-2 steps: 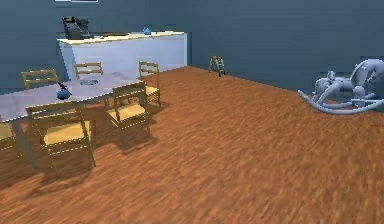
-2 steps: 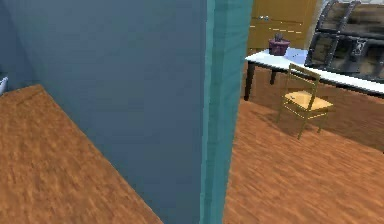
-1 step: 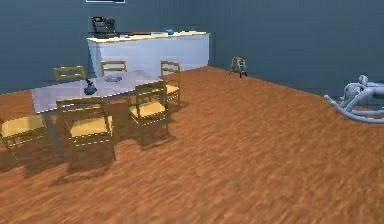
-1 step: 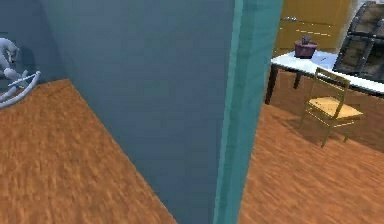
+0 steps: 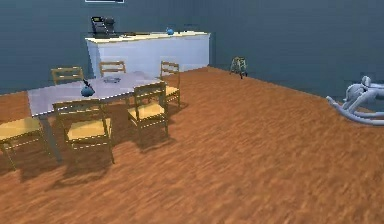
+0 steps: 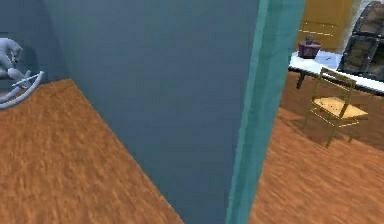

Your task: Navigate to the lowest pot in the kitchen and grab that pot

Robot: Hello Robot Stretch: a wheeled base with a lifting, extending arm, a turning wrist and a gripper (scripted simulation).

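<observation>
A wide orange-brown plank floor (image 5: 250,150) runs through a room with dark blue walls. The pot cannot be picked out for certain. The likeliest lowest candidate is a small dark thing (image 5: 239,67) standing on the floor by the far wall, upper centre-right of the forward view, but it is too small to name. A squat dark red vessel (image 6: 309,46) sits on a white table (image 6: 325,68) at the arm side view's upper right, and a small round blue thing (image 5: 88,90) rests on the grey-topped dining table (image 5: 120,85) at the forward view's left. The chief risk, as a judgement, is heading for the wrong one – a raised vessel instead of the lowest. How the gripper's fingers are set cannot be told from these views. A second risk is scraping the flat blue-grey wall (image 6: 160,90), which looms close across the arm side view's middle and ends in a teal upright edge (image 6: 262,110); a tight turn could catch that corner. Wooden chairs with yellow seats (image 5: 85,125) ring the dining table, with another yellow-seated wooden chair (image 6: 338,105) beyond the teal edge. A long white counter (image 5: 150,48) closes off the upper centre-left. A white rocking horse (image 5: 360,100) stands at the forward view's right edge. Between chairs and horse the floor lies open – a broad lane to the far wall.
</observation>
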